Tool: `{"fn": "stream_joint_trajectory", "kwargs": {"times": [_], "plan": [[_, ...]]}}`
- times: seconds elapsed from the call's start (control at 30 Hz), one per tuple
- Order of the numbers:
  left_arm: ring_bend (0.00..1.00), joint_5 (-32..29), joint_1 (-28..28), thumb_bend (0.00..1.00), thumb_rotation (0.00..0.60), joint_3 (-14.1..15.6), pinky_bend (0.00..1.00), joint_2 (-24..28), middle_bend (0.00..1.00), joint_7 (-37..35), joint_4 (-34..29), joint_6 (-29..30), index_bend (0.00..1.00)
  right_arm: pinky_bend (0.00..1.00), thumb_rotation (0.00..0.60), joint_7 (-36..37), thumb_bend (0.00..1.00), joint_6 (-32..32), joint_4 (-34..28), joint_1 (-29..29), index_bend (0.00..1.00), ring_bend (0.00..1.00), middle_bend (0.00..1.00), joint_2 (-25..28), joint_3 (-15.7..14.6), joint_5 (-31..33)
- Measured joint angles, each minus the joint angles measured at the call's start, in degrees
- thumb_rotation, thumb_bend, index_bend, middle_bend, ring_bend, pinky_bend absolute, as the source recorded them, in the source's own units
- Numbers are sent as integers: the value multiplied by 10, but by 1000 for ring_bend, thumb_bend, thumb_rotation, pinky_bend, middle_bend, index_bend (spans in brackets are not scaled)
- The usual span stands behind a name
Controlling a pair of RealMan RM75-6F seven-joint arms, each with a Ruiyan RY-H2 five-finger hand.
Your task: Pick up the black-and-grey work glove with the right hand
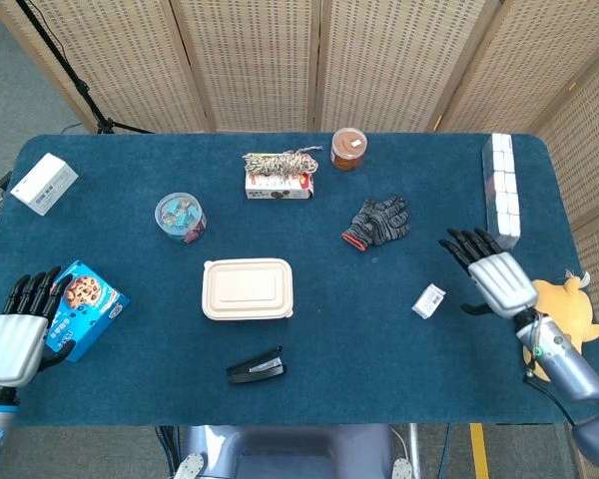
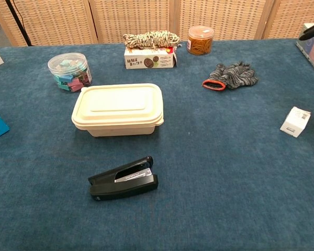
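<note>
Head view: the black-and-grey work glove (image 1: 377, 221) is seen lying flat on the blue table (image 1: 359, 339), right of centre, touched by nothing. Its long axis runs diagonally — red-edged cuff toward 7 o'clock, fingertips toward 1 o'clock. In the chest view the glove (image 2: 231, 75) is laid nearly sideways, cuff to the left, fingers to the right.

The right hand (image 1: 491, 271) is held over the table at about 4 o'clock from the glove, well apart from it. Its fingers are spread, pointed toward 11 o'clock, and nothing is gripped. Just at its 8 o'clock a small white box (image 1: 429, 299) is found, near but not touching. Only a dark fingertip of this hand is caught at the top right edge of the chest view.

The left hand (image 1: 18, 329) is moving slowly at the near left table edge — fingers apart and pointed up-frame, nothing held, just beside a blue snack box (image 1: 80, 307); contact cannot be told.

Around the glove: an orange-filled jar (image 1: 348, 148) at 11 o'clock, a rope-topped carton (image 1: 279, 175) at 10 o'clock, a tall stacked pack (image 1: 501, 191) at 3 o'clock. A beige lidded container (image 1: 247, 288) and a black stapler (image 1: 256, 366) are placed toward 7–8 o'clock.
</note>
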Motion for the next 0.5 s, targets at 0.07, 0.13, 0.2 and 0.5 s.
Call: {"fn": "stream_joint_trajectory", "kwargs": {"times": [0.07, 0.13, 0.2, 0.5], "plan": [[0, -11, -3, 179, 600, -3, 0, -2, 0, 5, 1, -8, 0, 0, 600, 26, 0, -38, 13, 26, 31, 0, 0, -13, 9, 14], [0, -23, -7, 178, 600, -7, 0, -5, 0, 9, 2, -16, 0, 0, 600, 56, 0, -76, 27, 52, 33, 0, 0, -27, 19, 33], [0, -33, -10, 178, 600, -11, 0, -6, 0, 13, 3, -21, 0, 0, 600, 82, 3, -108, 43, 75, 34, 0, 0, -42, 28, 49], [0, -51, -17, 180, 600, -15, 0, -8, 0, 14, 4, -34, 0, 0, 600, 168, 88, -251, 143, 162, 47, 0, 0, -121, 73, 150]]}}
